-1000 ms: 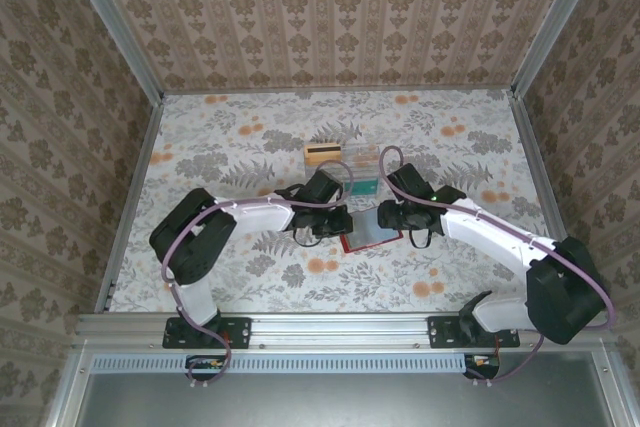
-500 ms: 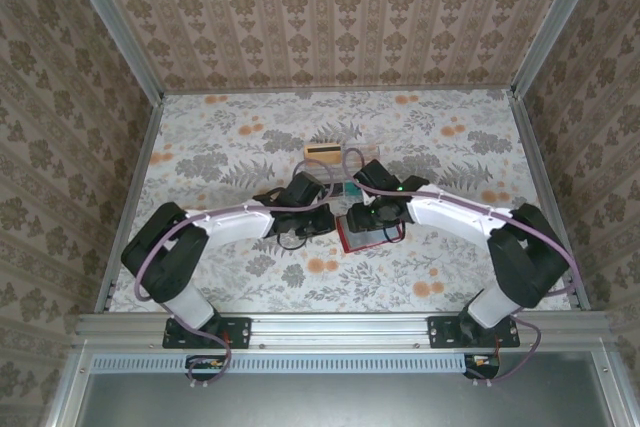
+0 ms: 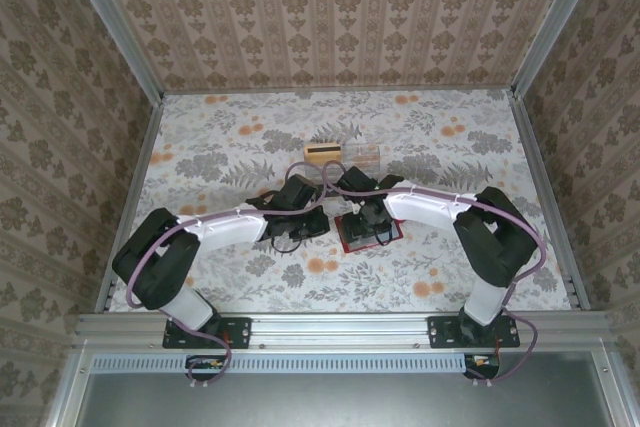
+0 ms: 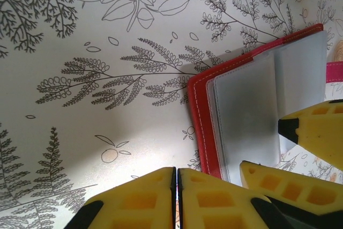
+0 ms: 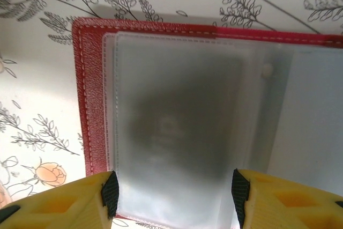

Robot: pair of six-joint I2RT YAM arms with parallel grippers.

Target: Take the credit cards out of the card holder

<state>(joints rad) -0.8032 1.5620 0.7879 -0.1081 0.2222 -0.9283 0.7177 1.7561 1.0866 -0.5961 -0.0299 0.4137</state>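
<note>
Two right gripper (image 5: 174, 197) jaws stand open over the red card holder (image 5: 86, 105), which lies unfolded flat on the table (image 5: 43, 14), one clear sleeve (image 5: 171, 116) framed between them; the left gripper (image 4: 176, 186), closed empty, waits beside its edge

Wht/blk arms (image 3: 228, 223), purple cables (image 3: 430, 190), yellow fingers (image 4: 134, 199)

Nothing here can be read. The open red folding wallet (image 5: 86, 105) has frosted clear plastic sleeves (image 5: 177, 122). Behind one, a dark blur carries a pale mark, too smeared to make out as a letter or a logo. The tan card with a dark stripe (image 3: 322, 151) on the far side is too small to show any print.
</note>
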